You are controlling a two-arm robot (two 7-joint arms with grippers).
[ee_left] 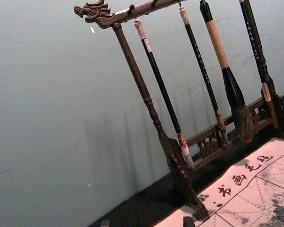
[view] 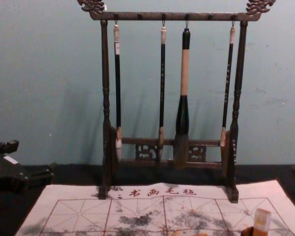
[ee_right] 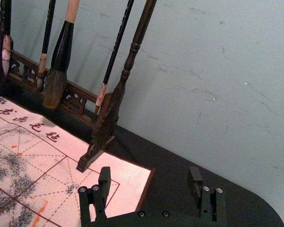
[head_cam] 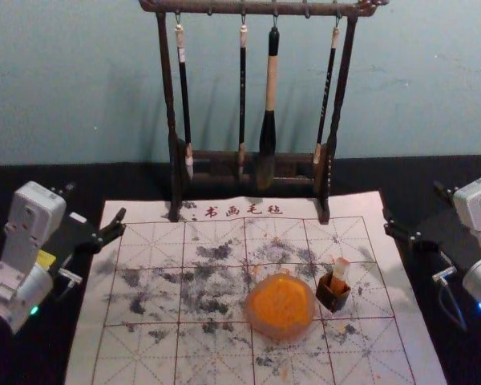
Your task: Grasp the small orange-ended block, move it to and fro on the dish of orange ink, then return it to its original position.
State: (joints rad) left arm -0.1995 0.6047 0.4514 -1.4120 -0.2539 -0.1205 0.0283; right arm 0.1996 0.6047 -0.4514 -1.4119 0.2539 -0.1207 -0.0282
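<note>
Orange-ended block point(head_cam: 339, 277): in dark box point(head_cam: 330, 300), beside ink dish point(head_cam: 252, 318) | right hand point(head_cam: 418, 208): right of block, well apart, open | left hand point(head_cam: 94, 204): far left, open

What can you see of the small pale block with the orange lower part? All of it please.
The small pale, orange-stained block is a slim, flat-sided piece, see-through-looking like clear plastic or resin up top, orange lower down. It stands in a small dark brown square box, upper part sticking out and leaning slightly right; the box hides its bottom end. The box sits on the white gridded mat, right of the round dish of orange ink. No gripper touches the block.
</note>
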